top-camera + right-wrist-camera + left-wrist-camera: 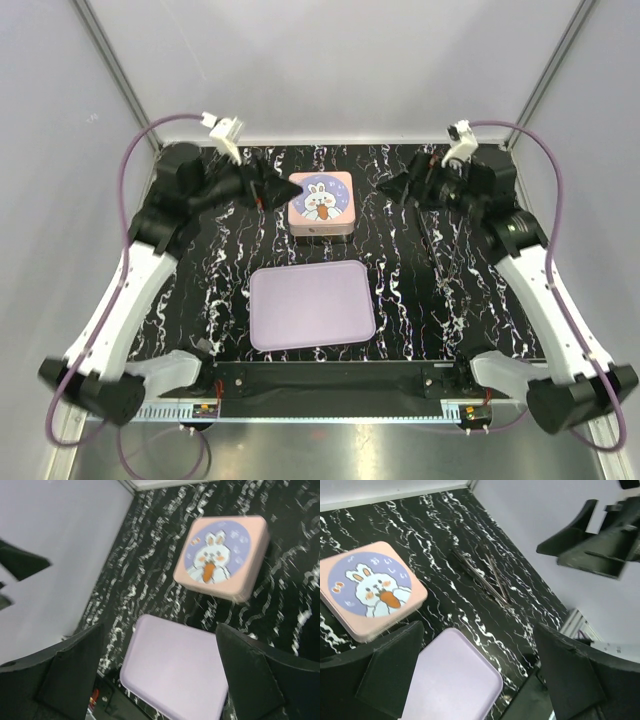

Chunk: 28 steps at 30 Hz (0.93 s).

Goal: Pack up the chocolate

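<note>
No chocolate pieces show in any view. A pink square tin with a bunny lid stands closed at the back middle of the table; it also shows in the left wrist view and the right wrist view. A lilac tray lies bare in front of it, also seen from the left wrist and the right wrist. My left gripper hangs open and empty just left of the tin. My right gripper hangs open and empty right of the tin.
The table top is black marble-patterned. A pair of thin dark sticks lies on it right of the tin. Grey walls close in the back and sides. The arm bases and a rail sit at the near edge.
</note>
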Available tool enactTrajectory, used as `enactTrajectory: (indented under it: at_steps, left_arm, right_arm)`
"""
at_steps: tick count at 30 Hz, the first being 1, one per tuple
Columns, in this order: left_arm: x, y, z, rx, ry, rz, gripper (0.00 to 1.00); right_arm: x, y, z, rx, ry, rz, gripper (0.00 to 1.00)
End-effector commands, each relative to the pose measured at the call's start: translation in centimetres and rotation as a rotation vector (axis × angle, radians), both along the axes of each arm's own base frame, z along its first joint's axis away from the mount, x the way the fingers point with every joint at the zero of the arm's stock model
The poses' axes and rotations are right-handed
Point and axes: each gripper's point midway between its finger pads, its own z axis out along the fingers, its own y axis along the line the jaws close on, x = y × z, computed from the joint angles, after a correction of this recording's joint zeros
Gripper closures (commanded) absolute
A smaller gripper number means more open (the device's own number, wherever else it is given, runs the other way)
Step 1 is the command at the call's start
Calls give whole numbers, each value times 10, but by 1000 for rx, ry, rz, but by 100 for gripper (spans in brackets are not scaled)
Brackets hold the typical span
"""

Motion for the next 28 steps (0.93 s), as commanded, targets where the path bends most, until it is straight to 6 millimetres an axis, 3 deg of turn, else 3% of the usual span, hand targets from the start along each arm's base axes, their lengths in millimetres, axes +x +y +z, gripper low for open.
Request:
enactTrajectory:
  at_steps: [1,2,3,4,10,17,28]
  left_arm:
    - [-29,12,-22,-31,-1,23,1]
    - [-39,13,-21,-43,-22,13,1]
    - [-46,16,-31,-43,-18,12,1]
    - [-57,22,-21,-54,-68,20,1]
    - [-74,35,-22,-27,-112,48,1]
    - [-71,43,-30,37,-103,85,1]
    - [-73,43,-12,5,-137,82,1]
  right_arm:
    - [-18,-27,-52,-122,103,-104,0]
    - [-26,-35,-43,-119,67,-131,0]
    - [-31,-38,-50,-131,85,-142,0]
    - [-35,-42,-51,-135,82,-152,0]
    - [-54,-52,-68,-141,147,-189,0]
    - [-62,-54,-64,-142,99,-175,0]
    - [-66,-61,-48,-155,30,-194,0]
